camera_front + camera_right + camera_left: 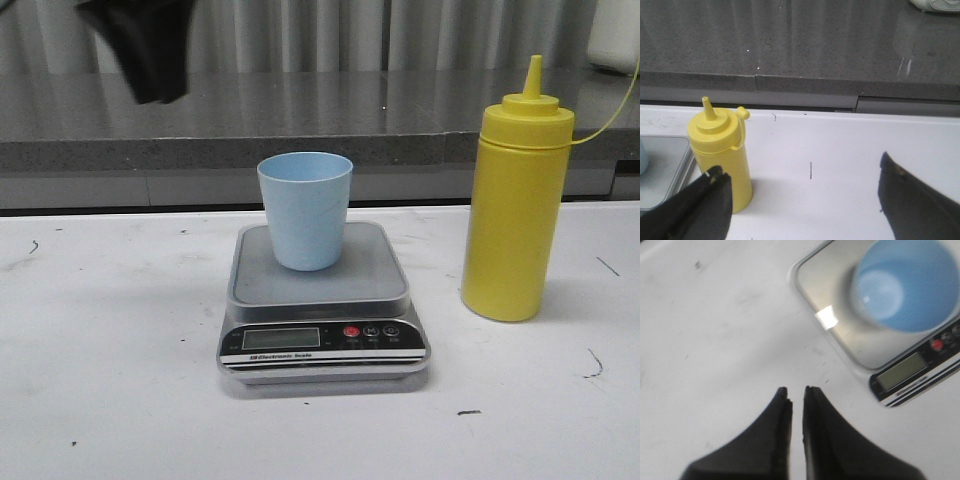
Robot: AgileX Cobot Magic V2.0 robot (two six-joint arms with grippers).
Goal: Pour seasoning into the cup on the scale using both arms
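While the left pincer [796, 390] hovers nearly closed, the right pincer [802, 180] gapes.

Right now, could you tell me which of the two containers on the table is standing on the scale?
The pale blue cup stands on the scale platform. The yellow seasoning bottle stands apart on the bare table, to the scale's right.

White table [120, 400] with scale [322, 300] and, right, seasoning [515, 200].

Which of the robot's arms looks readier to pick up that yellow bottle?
The right. The right gripper is wide open and faces the seasoning bottle, which stands right of the scale. The left gripper is nearly shut, over bare table beside the scale.
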